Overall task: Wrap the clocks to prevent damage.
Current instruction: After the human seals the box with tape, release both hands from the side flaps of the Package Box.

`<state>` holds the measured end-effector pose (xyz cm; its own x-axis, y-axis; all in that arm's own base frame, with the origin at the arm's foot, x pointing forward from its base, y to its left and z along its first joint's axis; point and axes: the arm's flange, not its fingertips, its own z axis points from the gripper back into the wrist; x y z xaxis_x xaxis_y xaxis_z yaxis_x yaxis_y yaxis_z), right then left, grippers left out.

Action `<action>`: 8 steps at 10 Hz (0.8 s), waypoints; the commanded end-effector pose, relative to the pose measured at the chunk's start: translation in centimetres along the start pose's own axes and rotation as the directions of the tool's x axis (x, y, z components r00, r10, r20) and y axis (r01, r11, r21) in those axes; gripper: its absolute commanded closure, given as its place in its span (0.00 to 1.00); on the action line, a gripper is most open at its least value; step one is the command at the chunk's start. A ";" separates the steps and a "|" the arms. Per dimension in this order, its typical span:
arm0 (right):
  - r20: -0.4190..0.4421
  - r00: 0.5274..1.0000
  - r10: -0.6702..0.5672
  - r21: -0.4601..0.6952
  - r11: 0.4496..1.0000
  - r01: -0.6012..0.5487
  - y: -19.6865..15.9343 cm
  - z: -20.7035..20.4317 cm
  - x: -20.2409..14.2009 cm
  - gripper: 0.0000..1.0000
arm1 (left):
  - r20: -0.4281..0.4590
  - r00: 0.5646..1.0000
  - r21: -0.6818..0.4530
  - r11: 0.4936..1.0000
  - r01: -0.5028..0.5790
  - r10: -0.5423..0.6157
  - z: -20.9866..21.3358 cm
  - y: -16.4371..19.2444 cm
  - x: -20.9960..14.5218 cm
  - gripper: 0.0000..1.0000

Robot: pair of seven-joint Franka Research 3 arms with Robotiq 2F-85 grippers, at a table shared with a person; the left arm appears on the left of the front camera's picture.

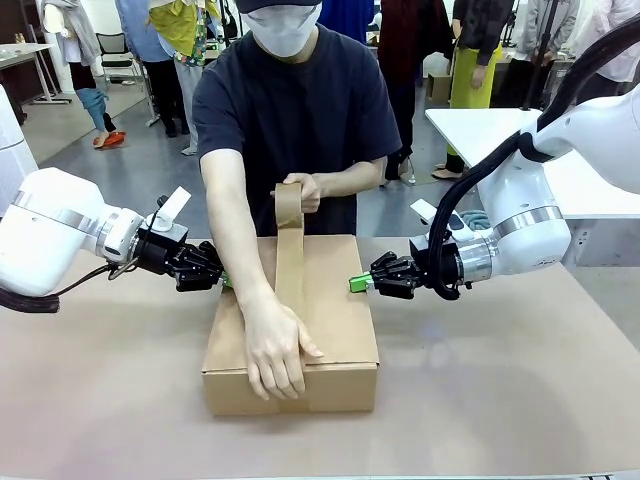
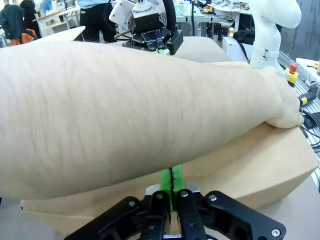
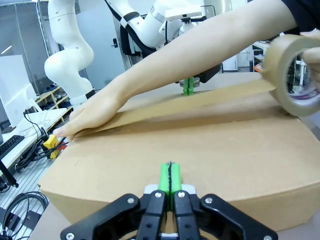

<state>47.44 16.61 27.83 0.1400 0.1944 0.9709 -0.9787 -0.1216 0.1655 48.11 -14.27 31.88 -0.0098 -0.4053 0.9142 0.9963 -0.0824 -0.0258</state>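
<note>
Box (image 1: 330, 300), centre of table (image 1: 500, 400): sealing step in hand, person's hand (image 1: 272, 350) pressing tape (image 1: 289, 255) along the lid seam, left end effector (image 1: 222, 279) and right end effector (image 1: 358, 284) closed, bracing opposite sides; next, tape cut and smoothed.

1. Robotics lab / demo hall.
2. White robot arm (image 3: 67, 55) at next bench, e-stop button (image 2: 293, 68), loose cables (image 3: 20, 210) on floor.
3. White worktables (image 1: 480, 125), ppl standing in bg.
</note>
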 end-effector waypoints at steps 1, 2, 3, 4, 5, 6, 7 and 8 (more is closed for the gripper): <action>-0.007 1.000 -0.008 -0.011 1.000 0.008 0.1 -0.1 -0.2 0.99 | -0.005 1.000 0.002 1.000 -0.003 0.003 -0.1 0.1 -0.3 1.00; -0.007 1.000 -0.008 -0.011 1.000 0.008 0.1 -0.1 -0.2 0.99 | -0.005 1.000 0.002 1.000 -0.003 0.003 -0.1 0.1 -0.3 1.00; -0.007 1.000 -0.008 -0.011 1.000 0.008 0.1 -0.1 -0.2 0.99 | -0.005 1.000 0.002 1.000 -0.003 0.003 -0.1 0.1 -0.3 1.00; -0.007 1.000 -0.008 -0.011 1.000 0.008 0.1 -0.1 -0.2 0.99 | -0.005 1.000 0.002 1.000 -0.003 0.003 -0.1 0.1 -0.3 1.00; -0.007 1.000 -0.008 -0.011 1.000 0.008 0.1 -0.1 -0.2 0.99 | -0.005 1.000 0.002 1.000 -0.003 0.003 -0.1 0.1 -0.3 1.00; -0.007 1.000 -0.008 -0.011 1.000 0.008 0.1 -0.1 -0.2 0.99 | -0.005 1.000 0.002 1.000 -0.003 0.003 -0.1 0.1 -0.3 1.00; -0.007 1.000 -0.008 -0.011 1.000 0.008 0.1 -0.1 -0.2 0.99 | -0.005 1.000 0.002 1.000 -0.003 0.003 -0.1 0.1 -0.3 1.00; -0.007 1.000 -0.008 -0.011 1.000 0.008 0.1 -0.1 -0.2 0.99 | -0.005 1.000 0.002 1.000 -0.003 0.003 -0.1 0.1 -0.3 1.00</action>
<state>47.44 16.61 27.83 0.1400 0.1945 0.9708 -0.9787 -0.1216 0.1655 48.11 -14.27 31.88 -0.0099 -0.4052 0.9142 0.9963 -0.0825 -0.0258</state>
